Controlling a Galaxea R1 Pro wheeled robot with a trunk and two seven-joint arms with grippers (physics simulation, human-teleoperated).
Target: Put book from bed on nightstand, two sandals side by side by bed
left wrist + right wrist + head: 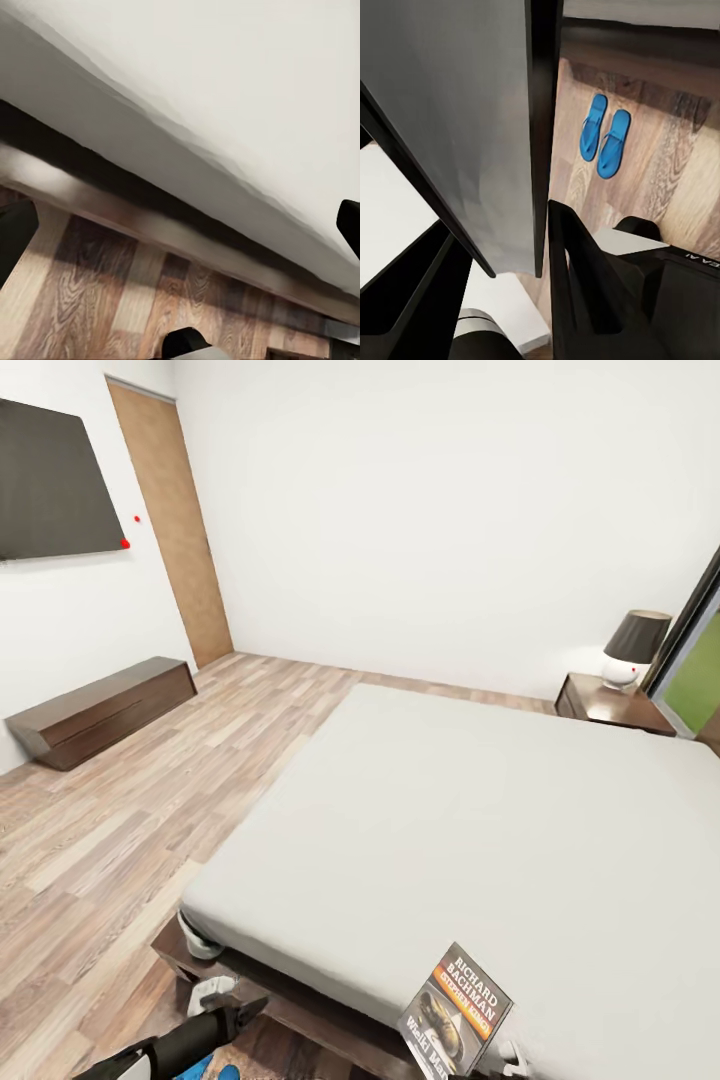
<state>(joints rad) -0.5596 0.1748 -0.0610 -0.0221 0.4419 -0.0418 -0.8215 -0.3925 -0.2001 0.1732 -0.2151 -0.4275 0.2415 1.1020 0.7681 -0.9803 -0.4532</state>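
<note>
The book point(455, 1015), dark with an orange band and "Richard Bachman" lettering, stands tilted above the near edge of the bed point(480, 830). My right gripper point(505, 1063) is shut on its lower edge. In the right wrist view the book's grey back point(465, 112) sits clamped in the right gripper point(510, 240). Beyond it, the two blue sandals point(605, 136) lie side by side on the plank floor beside the bed frame. My left gripper point(235, 1010) hangs low by the bed's near corner, open and empty, facing the bed's side point(180, 225). A nightstand point(610, 705) stands at the bed's far right.
A lamp point(635, 645) with a dark shade sits on the nightstand. A low dark bench point(100, 710) runs along the left wall under a wall screen point(55, 480). A tan wood panel point(170, 520) and open plank floor point(150, 800) lie left of the bed. A window point(700, 660) is at the right.
</note>
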